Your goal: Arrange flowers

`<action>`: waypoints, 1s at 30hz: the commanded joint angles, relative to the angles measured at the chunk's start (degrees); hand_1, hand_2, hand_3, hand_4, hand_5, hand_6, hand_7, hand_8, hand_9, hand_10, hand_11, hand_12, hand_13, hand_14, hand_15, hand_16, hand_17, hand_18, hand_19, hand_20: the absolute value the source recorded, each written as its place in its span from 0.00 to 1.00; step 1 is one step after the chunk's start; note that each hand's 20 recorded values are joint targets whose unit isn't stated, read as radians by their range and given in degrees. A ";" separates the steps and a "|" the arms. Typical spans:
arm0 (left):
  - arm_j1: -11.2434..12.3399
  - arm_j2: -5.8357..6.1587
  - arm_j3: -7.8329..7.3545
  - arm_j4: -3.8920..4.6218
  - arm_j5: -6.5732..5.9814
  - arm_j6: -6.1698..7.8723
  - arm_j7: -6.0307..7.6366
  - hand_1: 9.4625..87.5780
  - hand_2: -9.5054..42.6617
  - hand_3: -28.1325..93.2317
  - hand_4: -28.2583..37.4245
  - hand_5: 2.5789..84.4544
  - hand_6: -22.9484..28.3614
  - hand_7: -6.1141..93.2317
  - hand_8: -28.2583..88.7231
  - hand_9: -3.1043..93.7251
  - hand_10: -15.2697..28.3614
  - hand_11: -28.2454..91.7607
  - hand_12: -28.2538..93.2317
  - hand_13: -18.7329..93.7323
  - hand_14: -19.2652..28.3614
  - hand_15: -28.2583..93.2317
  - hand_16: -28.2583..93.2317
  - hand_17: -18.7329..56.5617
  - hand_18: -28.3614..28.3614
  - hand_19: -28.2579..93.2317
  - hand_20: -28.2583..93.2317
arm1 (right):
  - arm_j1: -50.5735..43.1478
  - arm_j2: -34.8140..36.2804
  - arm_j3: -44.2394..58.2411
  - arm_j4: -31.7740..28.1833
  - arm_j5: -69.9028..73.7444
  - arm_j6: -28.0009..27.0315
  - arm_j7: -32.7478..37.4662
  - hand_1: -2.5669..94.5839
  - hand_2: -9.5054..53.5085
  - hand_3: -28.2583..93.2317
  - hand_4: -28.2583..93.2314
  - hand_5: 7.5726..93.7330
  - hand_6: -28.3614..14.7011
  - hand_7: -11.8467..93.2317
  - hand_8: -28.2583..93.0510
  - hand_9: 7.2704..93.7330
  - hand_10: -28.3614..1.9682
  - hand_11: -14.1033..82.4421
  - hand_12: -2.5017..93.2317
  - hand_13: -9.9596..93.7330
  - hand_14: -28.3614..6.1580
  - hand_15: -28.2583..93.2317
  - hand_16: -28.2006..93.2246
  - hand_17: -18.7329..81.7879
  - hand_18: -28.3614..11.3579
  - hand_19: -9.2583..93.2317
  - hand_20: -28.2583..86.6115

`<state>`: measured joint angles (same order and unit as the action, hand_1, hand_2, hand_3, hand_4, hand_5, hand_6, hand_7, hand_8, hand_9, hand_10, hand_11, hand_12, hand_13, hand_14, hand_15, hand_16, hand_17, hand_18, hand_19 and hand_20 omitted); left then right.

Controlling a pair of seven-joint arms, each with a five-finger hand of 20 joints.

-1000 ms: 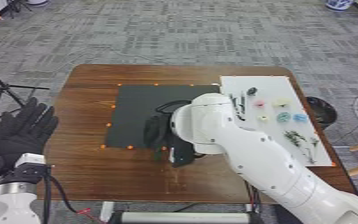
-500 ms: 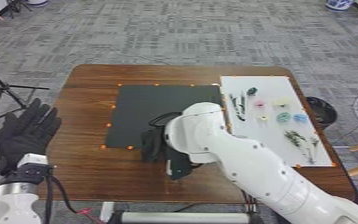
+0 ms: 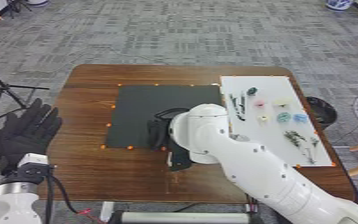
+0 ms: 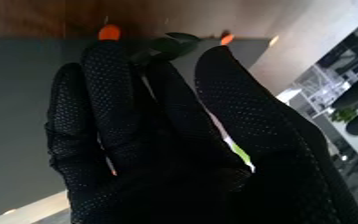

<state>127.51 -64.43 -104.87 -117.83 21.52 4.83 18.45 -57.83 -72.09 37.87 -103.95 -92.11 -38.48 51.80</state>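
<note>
Mat (image 3: 140, 110) open leftward, arm (image 3: 251, 155) apparently blocking rightward

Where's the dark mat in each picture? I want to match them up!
Head view: the mat lies on the middle of the brown table, partly under the right arm.
Right wrist view: it's the big grey part behind the right hand.
Landmark in both: orange dots along the mat's edge.

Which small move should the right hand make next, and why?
Perhaps lower the right hand gently, to lay the green leaves on the black mat, if it carries them: they show right beside it, near orange markers along the mat's edge.
</note>
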 commanded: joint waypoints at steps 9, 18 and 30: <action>0.29 0.28 0.88 -0.45 -0.48 0.96 -0.81 0.17 0.55 0.80 0.00 0.46 0.63 0.14 0.18 0.34 0.71 0.41 0.30 0.36 0.71 0.43 0.20 0.13 0.72 0.49 0.29 | 0.26 0.86 -1.18 0.43 -6.83 6.56 -4.56 0.51 0.33 0.84 0.05 0.56 0.26 0.15 0.14 0.44 0.15 0.28 0.22 0.54 0.29 0.78 0.47 0.43 0.12 0.86 0.51; 0.16 0.49 0.99 -0.44 -0.48 1.22 -1.52 0.17 0.56 0.80 0.00 0.46 0.63 0.14 0.18 0.34 0.71 0.41 0.30 0.36 0.71 0.43 0.20 0.13 0.72 0.49 0.29 | -0.43 0.18 0.71 0.54 2.58 0.39 -0.84 0.42 0.42 0.79 0.09 0.43 0.49 0.14 0.17 0.54 0.14 0.32 0.23 0.58 0.26 0.79 0.45 0.44 0.06 0.88 0.50; -1.11 0.96 2.01 -0.01 -0.39 1.74 -2.61 0.17 0.56 0.80 0.00 0.46 0.63 0.14 0.18 0.34 0.70 0.41 0.30 0.36 0.71 0.43 0.20 0.13 0.72 0.49 0.29 | -1.50 -1.58 0.14 6.34 2.83 -0.19 0.65 0.40 0.48 0.79 0.08 0.51 0.27 0.14 0.16 0.41 0.04 0.25 0.21 0.52 0.20 0.77 0.42 0.42 0.07 0.86 0.49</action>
<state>126.31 -63.67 -103.24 -117.80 21.40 5.93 16.53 -58.05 -73.71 38.79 -101.66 -86.75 -39.51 52.18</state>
